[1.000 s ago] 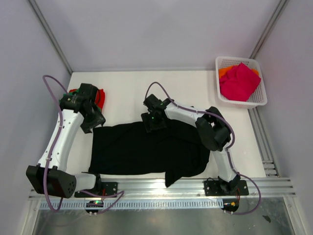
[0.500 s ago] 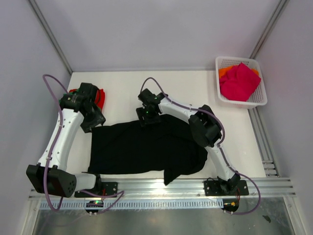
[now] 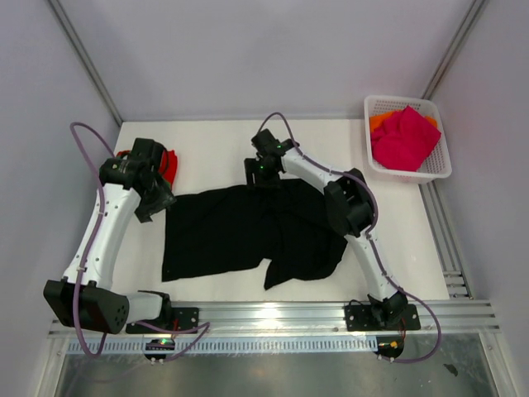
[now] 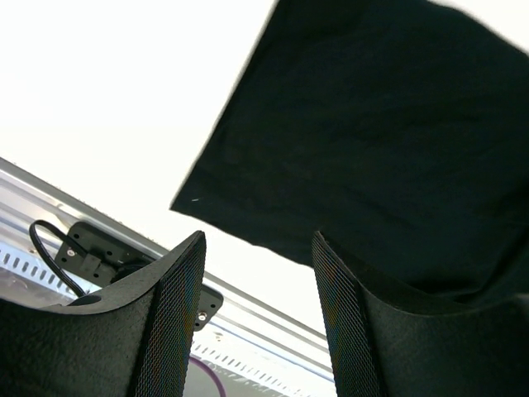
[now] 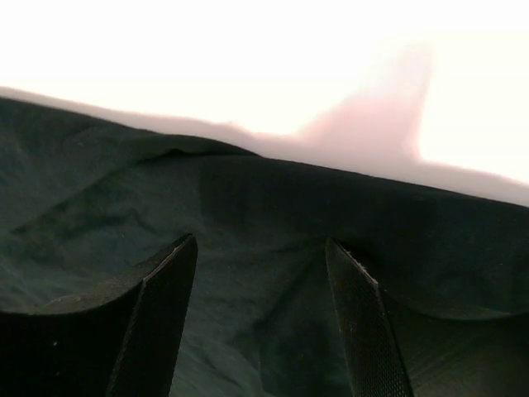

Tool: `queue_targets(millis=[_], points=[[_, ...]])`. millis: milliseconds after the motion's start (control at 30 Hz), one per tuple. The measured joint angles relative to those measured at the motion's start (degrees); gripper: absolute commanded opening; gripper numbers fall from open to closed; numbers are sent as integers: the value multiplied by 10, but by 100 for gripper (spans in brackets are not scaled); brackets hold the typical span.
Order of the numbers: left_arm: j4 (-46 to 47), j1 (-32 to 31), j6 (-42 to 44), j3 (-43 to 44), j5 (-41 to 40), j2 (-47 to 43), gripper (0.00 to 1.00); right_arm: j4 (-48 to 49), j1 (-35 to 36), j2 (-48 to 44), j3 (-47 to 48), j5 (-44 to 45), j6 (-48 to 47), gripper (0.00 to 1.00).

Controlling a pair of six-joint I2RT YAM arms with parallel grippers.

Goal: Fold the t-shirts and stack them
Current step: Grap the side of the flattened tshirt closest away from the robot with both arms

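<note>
— Since a second ago the black t-shirt (image 3: 240, 236) has slid toward the far edge of the bench (image 3: 215, 145), leaving a bare strip along the near edge. The right arm has stretched out further with it.

— And the left side?

— The left tool (image 3: 157, 201) hangs at the shirt's far left corner, close to the bench's left edge. In its wrist view the fingers (image 4: 178, 314) stand moderately apart, with bare bench showing between them. The black cloth (image 4: 372, 124) runs up against the right-hand finger, but nothing sits in the gap.

— Anything behind it?

— A red t-shirt (image 3: 171, 161), mostly hidden by the arm, lying toward the far left corner.

— Where does the black one lie now?

— Spread across the middle of the bench, rumpled, with one flap trailing toward the near edge.

— The right tool?

— The right tool (image 3: 260, 169) is at the shirt's far edge, about midway across the bench. Its fingers (image 5: 161, 331) stand wide, tips down on the cloth, which creases between them. I cannot tell whether any fold is pinched.

— And further right?

— A white lattice basket (image 3: 438, 169) at the far right corner holds a magenta-pink t-shirt (image 3: 405, 136) on top of an orange t-shirt (image 3: 378, 122).
</note>
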Motion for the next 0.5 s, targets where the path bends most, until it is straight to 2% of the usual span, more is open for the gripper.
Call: queue_targets(millis=[267, 500], points=[[0, 0, 2, 11, 0, 0, 57, 3, -59, 0, 2, 5, -2, 69], [0, 0, 1, 10, 0, -2, 57, 23, -68, -8, -19, 7, -12, 68]])
